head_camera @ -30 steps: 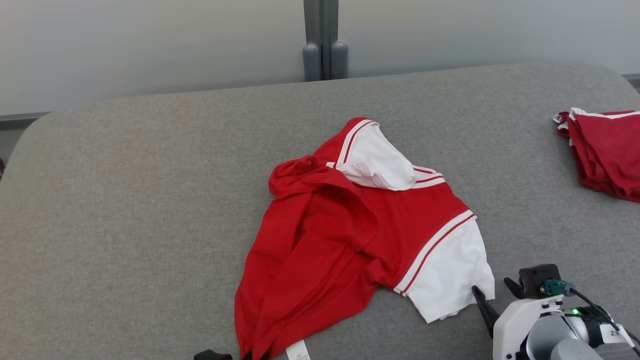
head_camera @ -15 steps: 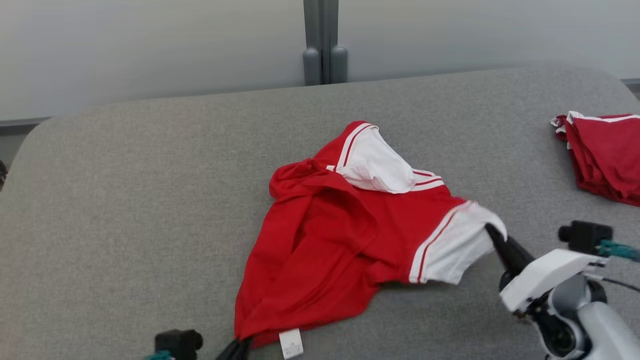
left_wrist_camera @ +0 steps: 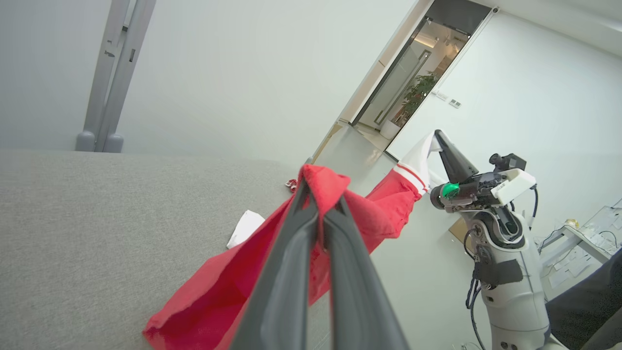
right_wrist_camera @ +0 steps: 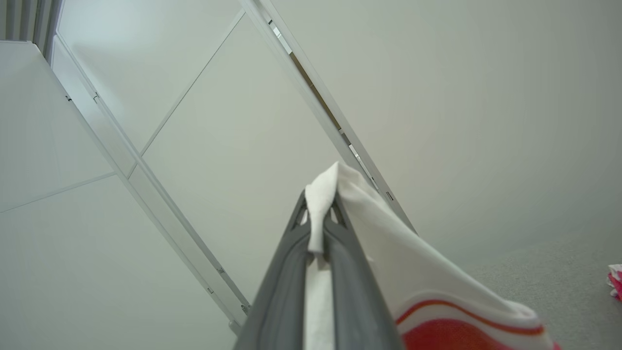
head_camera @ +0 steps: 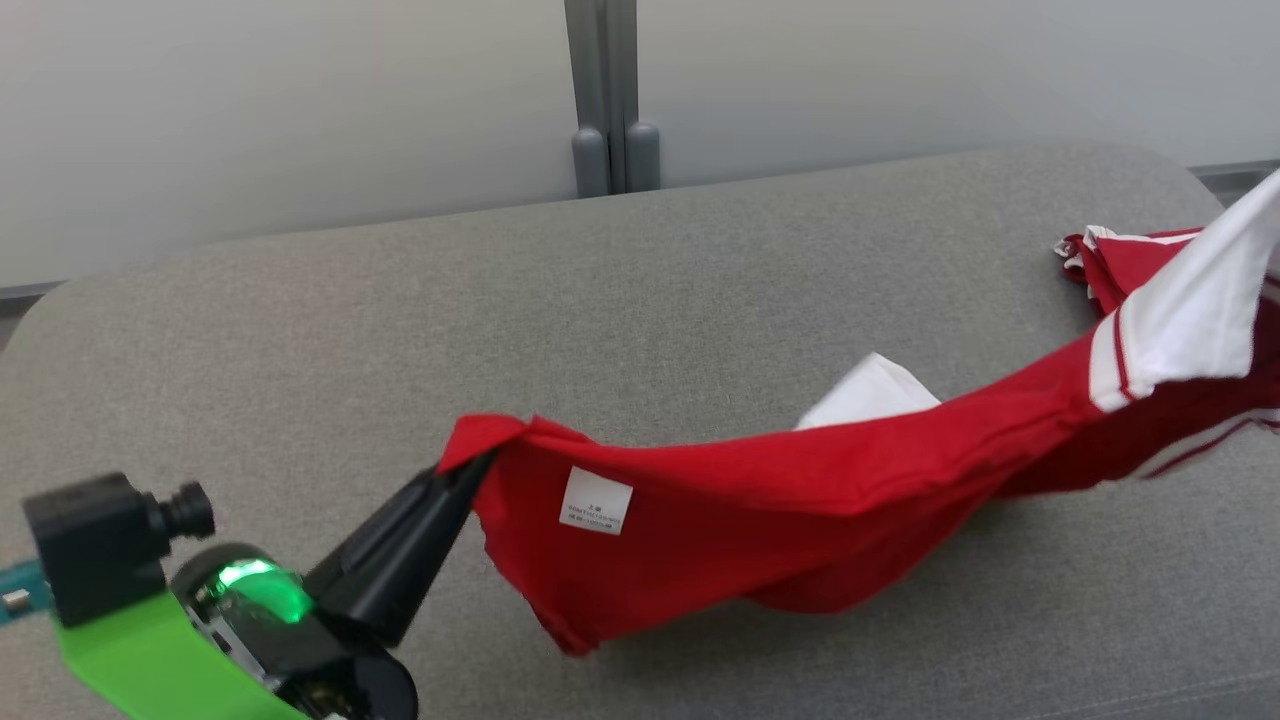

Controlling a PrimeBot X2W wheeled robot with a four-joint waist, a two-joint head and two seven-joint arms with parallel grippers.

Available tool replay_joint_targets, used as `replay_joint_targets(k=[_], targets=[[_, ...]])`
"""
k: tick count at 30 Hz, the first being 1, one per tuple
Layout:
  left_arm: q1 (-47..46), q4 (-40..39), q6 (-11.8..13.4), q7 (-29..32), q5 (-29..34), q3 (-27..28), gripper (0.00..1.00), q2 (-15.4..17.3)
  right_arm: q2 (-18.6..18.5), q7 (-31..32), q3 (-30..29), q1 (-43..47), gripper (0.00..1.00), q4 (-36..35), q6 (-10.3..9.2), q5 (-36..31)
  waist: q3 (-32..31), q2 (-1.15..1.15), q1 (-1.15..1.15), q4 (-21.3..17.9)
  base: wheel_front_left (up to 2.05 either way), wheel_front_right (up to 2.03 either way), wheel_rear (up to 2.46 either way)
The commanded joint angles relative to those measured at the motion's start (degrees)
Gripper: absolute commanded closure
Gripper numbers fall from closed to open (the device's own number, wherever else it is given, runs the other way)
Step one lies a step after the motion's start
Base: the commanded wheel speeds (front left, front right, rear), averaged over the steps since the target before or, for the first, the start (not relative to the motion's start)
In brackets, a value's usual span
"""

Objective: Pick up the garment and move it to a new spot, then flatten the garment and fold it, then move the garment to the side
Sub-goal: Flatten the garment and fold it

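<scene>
The step in hand is the first one, the pick-up. The left claw [head_camera: 472,468], at the lower left of the head view, is closed on a red corner of the garment [head_camera: 800,490], close to the white label [head_camera: 596,500]. The right claw [right_wrist_camera: 319,206] is closed on the white sleeve edge. In the right wrist view this cloth is pinched between its two fingers at the middle of the frame.

The garment hangs between the two claws as a long band across the middle of the head view, sloping up to the upper right. Its lowest part sags near the grey surface [head_camera: 300,330], and I cannot tell if it touches there. A second red pile [head_camera: 1120,265] lies at the right edge.

In my judgement, the next move calls for carrying the garment to a free spot away from that pile. Both claws should travel together so the cloth does not slip, and then lower it so that it can spread.
</scene>
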Motion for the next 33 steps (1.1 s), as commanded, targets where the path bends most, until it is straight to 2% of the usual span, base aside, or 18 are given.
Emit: replay_joint_targets(k=[1,3,4,7,10,13,18,24,28,33], targets=[[-3.2,-1.35,1.4,1.61,-1.53,0.75,1.0,0.4,-0.31,1.76,-1.38,-2.73,1.0,-0.46,0.01,-0.38,1.8,0.0,0.0,-1.1,0.0,0.0,0.0],[-8.84,-2.28,3.81,4.01,-2.3,2.18,1.0,0.93,-0.38,4.86,-2.75,-7.67,1.0,0.2,0.01,-1.46,3.59,0.0,0.0,-1.59,0.0,0.0,0.0],[-15.13,-1.37,5.72,6.55,-3.47,2.88,1.0,1.22,-0.54,8.02,-3.41,-13.5,1.0,2.27,0.01,-4.03,6.14,0.0,0.0,-1.98,0.0,0.0,0.0],[-26.98,3.73,8.22,10.48,-3.24,3.77,1.0,2.54,0.28,12.63,-3.33,-24.63,1.0,7.82,0.01,-9.43,12.01,0.0,0.0,-2.33,0.0,0.0,0.0],[-38.61,12.05,9.27,12.96,-0.72,2.95,1.0,3.57,1.87,15.47,-2.37,-36.03,1.0,14.22,0.01,-16.03,18.06,0.0,0.0,-2.27,0.0,0.0,0.0],[-51.22,22.99,8.79,12.73,2.74,2.06,1.0,3.26,4.71,15.68,-1.06,-48.88,1.0,21.73,0.01,-23.43,24.42,0.0,0.0,-2.29,0.0,0.0,0.0],[-68.5,42.0,5.47,6.45,7.84,1.65,1.0,1.06,9.85,9.38,1.45,-66.3,1.0,34.31,0.01,-32.96,30.58,0.0,0.0,-2.39,0.0,0.0,0.0],[-84.24,60.73,-0.11,-4.66,12.94,1.74,1.0,-0.74,13.13,-4.13,1.29,-82.49,1.0,50.12,0.01,-41.36,34.2,0.0,0.0,-2.96,0.0,0.0,0.0],[-89.84,70.43,-3.77,-12.67,14.38,2.07,1.0,-1.94,13.86,-9.3,2.83,-86.16,1.0,57.14,0.01,-41.39,35.31,0.0,0.0,-2.77,0.0,0.0,0.0],[-86.73,78.91,-7.58,-16.97,13.98,-0.28,1.0,-3.28,13.52,-11.91,7.81,-80.53,1.0,60.99,0.01,-38.29,34.84,0.0,0.0,-1.81,0.0,0.0,0.0]])
